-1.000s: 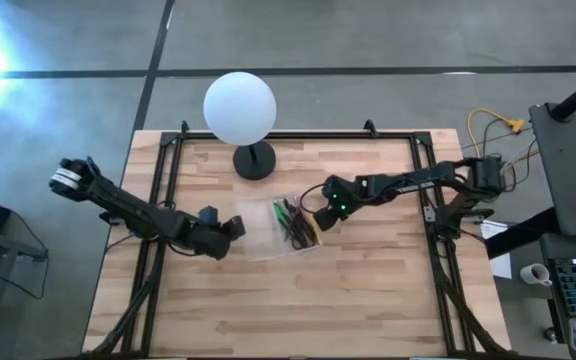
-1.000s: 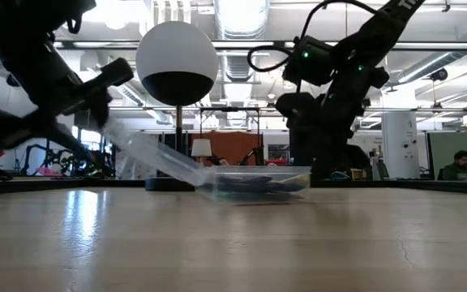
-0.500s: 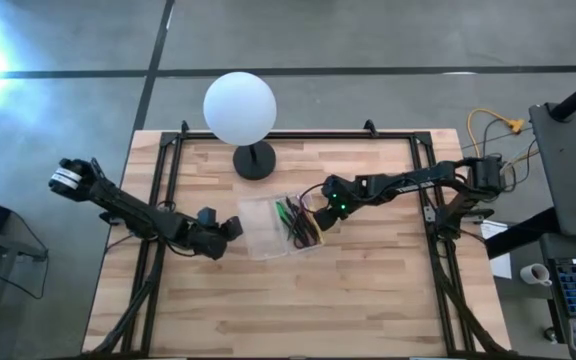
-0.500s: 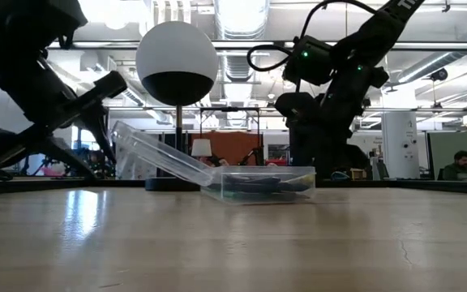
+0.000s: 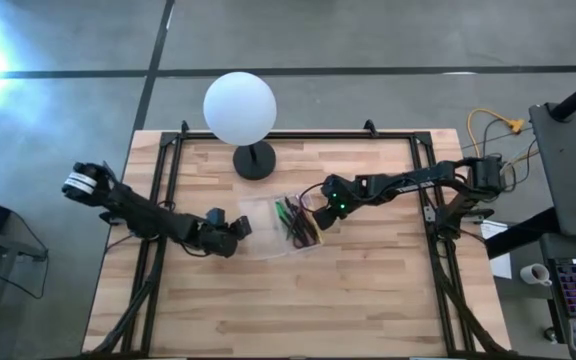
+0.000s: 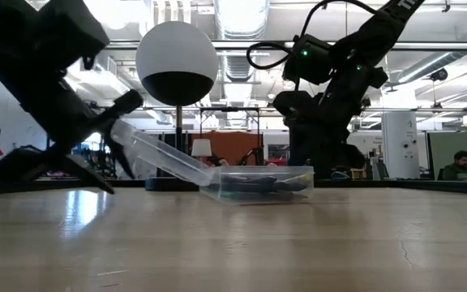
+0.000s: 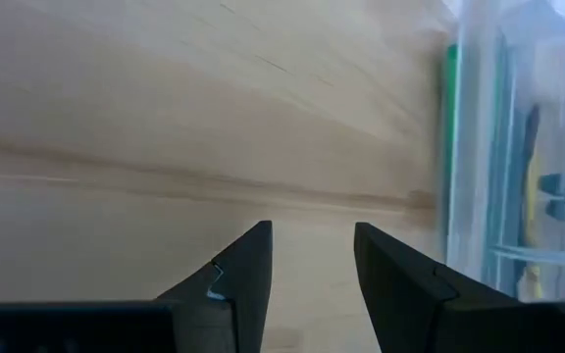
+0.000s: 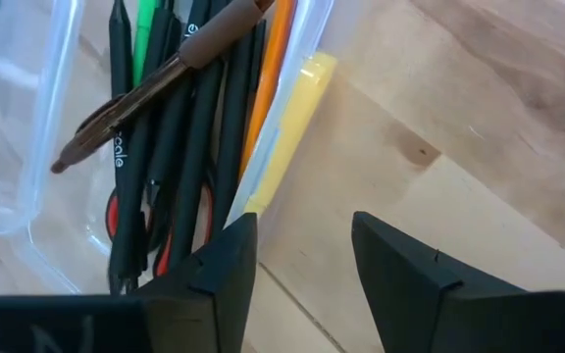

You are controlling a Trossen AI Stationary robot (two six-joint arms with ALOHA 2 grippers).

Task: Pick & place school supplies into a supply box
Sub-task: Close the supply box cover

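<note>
The clear supply box [image 5: 286, 243] lies mid-table with its lid [image 6: 160, 154] raised at a slant toward the left. Inside lie the school supplies [image 8: 179, 127]: dark pens, a green marker [image 8: 145, 20], an orange pencil [image 8: 263, 88], red-handled scissors [image 8: 116, 211] and a brown pen on top. A yellow pencil [image 8: 287, 118] lies along the box's right wall. My left gripper [image 7: 312, 235] stands open just left of the lid, low over the bare wood. My right gripper [image 8: 304, 230] is open over the table at the box's right side. My left gripper has nothing between its fingers. In the low view the lid's free edge [image 6: 118, 128] stands close by it, and I cannot tell whether they touch.
A white globe lamp [image 5: 239, 108] on a black base [image 5: 255, 160] stands behind the box toward the far edge. A black frame [image 5: 168, 190] runs along the table's left, right and far sides. The near half of the table is bare wood.
My left gripper has sunk toward the table and come a little toward the box. The lid stays raised at its slant. The box and its contents have kept their place.
</note>
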